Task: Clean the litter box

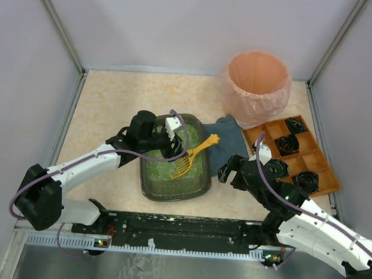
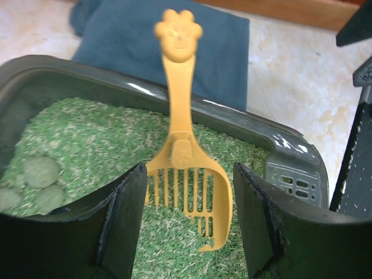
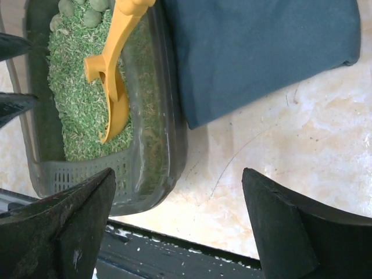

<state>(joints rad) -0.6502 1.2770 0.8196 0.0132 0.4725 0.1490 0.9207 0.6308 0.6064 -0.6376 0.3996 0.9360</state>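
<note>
Beige tabletop (image 1: 112, 102) holds the litter box (image 1: 172, 195) centrally, stiff but loose-filled; its light, rigid scoop (image 2: 187, 174) looks best taken at the neck, which the part-open left gripper (image 2: 189, 197) has yet to reach, the right gripper (image 3: 177, 203) wide and empty.

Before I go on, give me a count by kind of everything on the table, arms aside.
litter box: 1
yellow scoop: 1
blue cloth: 1
pink-lined bin: 1
orange tray: 1
black items in the tray: 4
Total: 9
</note>
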